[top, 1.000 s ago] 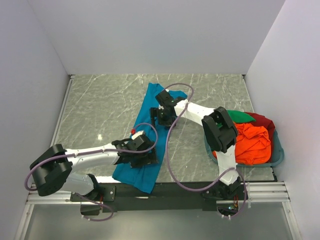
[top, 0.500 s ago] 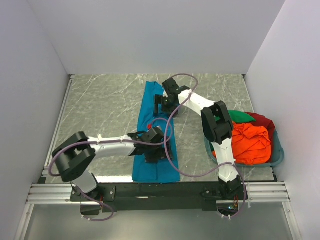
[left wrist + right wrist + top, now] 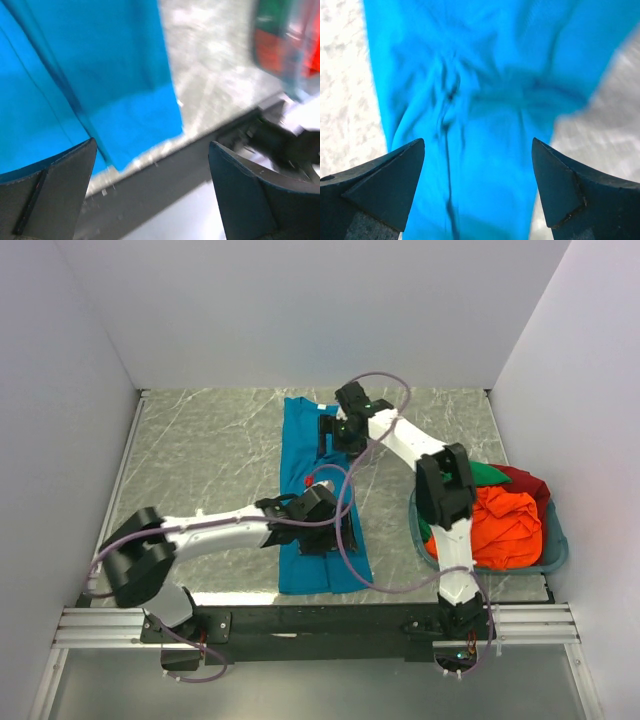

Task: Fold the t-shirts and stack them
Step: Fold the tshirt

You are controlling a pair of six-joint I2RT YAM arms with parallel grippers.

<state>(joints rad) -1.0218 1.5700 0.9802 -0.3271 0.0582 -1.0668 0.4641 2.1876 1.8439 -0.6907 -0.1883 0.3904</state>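
Teal-blue cloth is seen as 1 long, narrow strip down the middle of the grey marbled table (image 3: 210, 450). The teal-blue t-shirt (image 3: 298, 445) is laid flat from close to the far edge to the near edge, its near end slightly further right than its far end.

The left arm (image 3: 215, 530) is bent sharply at its elbow on the near left and stretched low across the table to the right, so that its wrist is held over the near half of the shirt. In the left wrist view the left gripper (image 3: 152, 145) is shown with its 2 fingers spread wide and nothing between them. The shirt's near corner and the table's near edge are seen below it, blurred.

The right arm (image 3: 440, 490) is raised from its base on the near right, folded at the elbow beside the basket (image 3: 562, 548), and reached far forward and leftward to the shirt's far end. The right gripper (image 3: 477, 142) is likewise spread apart, with no cloth pinched. Wrinkled blue fabric is seen beneath it, with bare table on both sides. Neither gripper is touching the cloth.

3 more shirts are heaped in the basket on the right, well apart from the spread one: an orange-red t-shirt (image 3: 505, 525) on top, with a green t-shirt (image 3: 480, 473) and a dark red t-shirt (image 3: 525, 483) at the far side.
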